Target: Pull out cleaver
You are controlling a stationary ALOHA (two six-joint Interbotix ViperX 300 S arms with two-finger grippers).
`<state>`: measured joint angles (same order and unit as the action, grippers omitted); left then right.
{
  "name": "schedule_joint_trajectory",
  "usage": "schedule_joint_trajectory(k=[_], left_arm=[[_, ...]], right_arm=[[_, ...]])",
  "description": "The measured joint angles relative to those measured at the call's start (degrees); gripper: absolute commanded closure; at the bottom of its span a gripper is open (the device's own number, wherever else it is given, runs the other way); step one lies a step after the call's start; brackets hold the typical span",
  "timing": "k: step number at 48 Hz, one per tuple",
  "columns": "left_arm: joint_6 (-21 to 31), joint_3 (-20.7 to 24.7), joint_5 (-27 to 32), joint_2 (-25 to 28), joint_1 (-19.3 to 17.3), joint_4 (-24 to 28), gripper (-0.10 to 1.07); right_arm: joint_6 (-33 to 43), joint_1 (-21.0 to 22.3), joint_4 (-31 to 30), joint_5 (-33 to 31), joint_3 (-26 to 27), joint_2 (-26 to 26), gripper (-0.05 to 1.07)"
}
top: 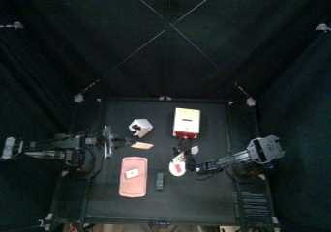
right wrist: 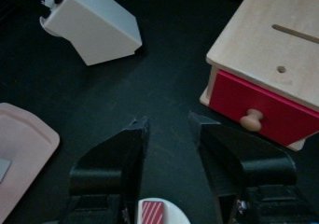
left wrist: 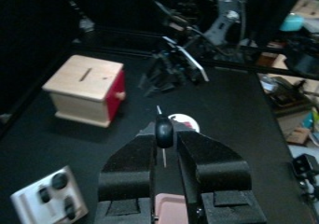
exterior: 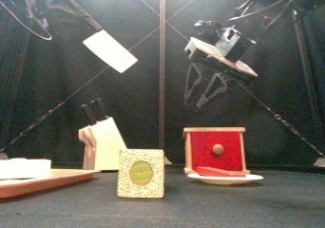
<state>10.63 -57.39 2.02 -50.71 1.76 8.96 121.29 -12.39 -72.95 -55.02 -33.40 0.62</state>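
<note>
Black curtains are enclosing the small black table (top: 214,183). Toward its front left corner, the pink board (top: 131,176) is lying flat. Near the back edge, the wooden box with a red drawer (exterior: 215,148) is standing, and the white knife block (exterior: 102,142) is sitting toward the left edge. High above the block, the left gripper (left wrist: 163,135) is holding the cleaver (exterior: 109,51), its jaws clamped on the dark handle. The right gripper (right wrist: 169,127) is hanging over the middle, jaws apart and empty.
</note>
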Motion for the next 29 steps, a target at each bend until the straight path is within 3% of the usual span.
schedule_joint_trajectory(k=[9,14,29], left_arm=[[-0.1,-6.9,-16.3,2.2,0.9,1.2,0.53],[-0.2,-9.6,-21.7,3.8,0.9,1.5,0.53],[-0.3,-11.0,-25.8,8.3,0.9,3.9,0.53]], right_arm=[[0.0,0.0,0.0,0.1,0.1,0.8,0.25],[0.0,0.1,0.1,0.1,0.1,1.0,0.25],[0.0,-0.1,0.2,0.1,0.8,2.1,0.25]])
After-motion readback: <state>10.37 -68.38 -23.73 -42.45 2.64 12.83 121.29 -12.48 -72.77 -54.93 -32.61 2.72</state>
